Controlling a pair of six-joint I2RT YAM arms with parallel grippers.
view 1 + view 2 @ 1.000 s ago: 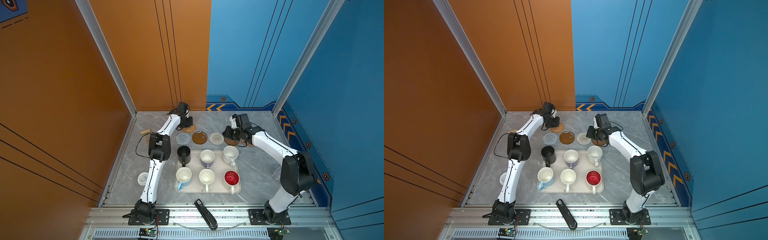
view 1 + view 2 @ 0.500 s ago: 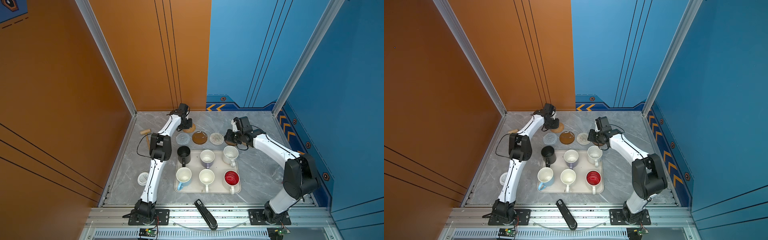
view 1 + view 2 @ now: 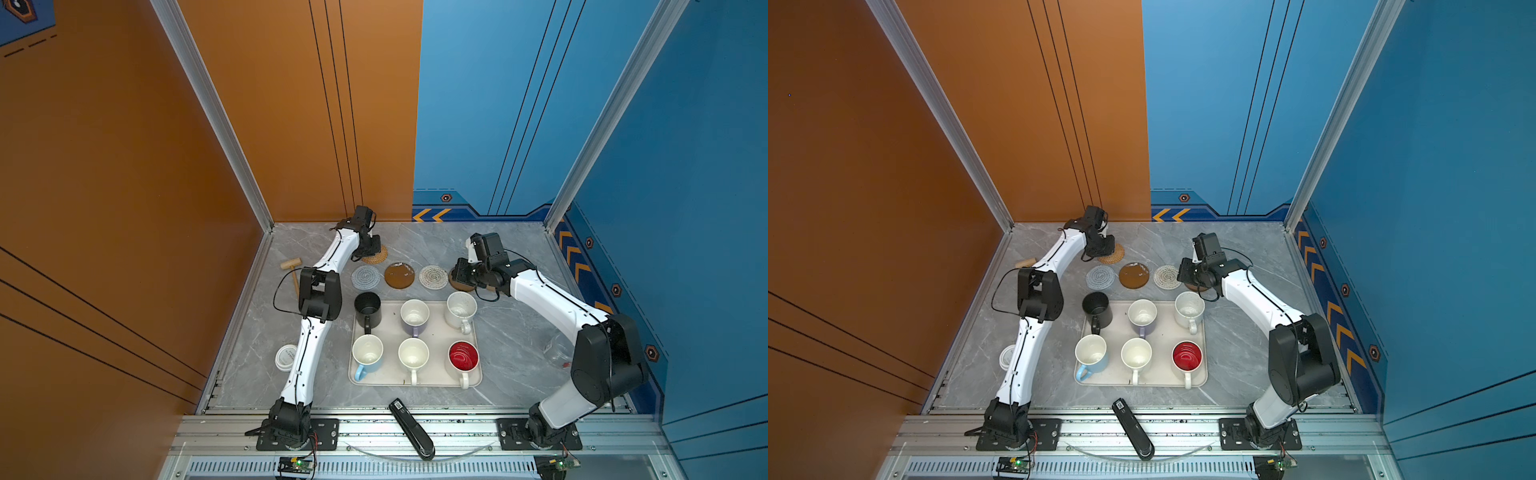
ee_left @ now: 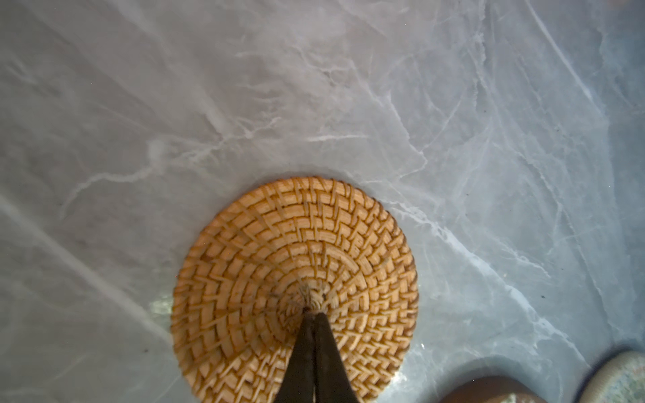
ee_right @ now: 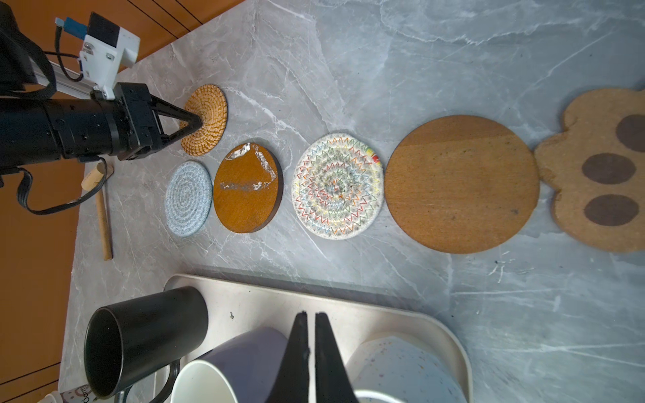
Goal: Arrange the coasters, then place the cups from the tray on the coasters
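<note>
In both top views the left gripper [image 3: 371, 251] rests on the rattan coaster [image 3: 381, 257], white lid [image 3: 286, 356] print unreadable; left wrist: jaws clenched, tips at its centre; right wrist: right gripper [image 5: 311, 314] clenched, empty, near cups [image 5: 146, 331] on the tray [image 5: 251, 303].

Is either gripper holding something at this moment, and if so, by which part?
Nothing is held. The left gripper is shut, its tips touching the centre of the rattan coaster; the right gripper is shut and empty.

Woven rattan coaster [image 4: 296, 265] on smooth, glossy marble-look tabletop [image 4: 314, 87]
</note>
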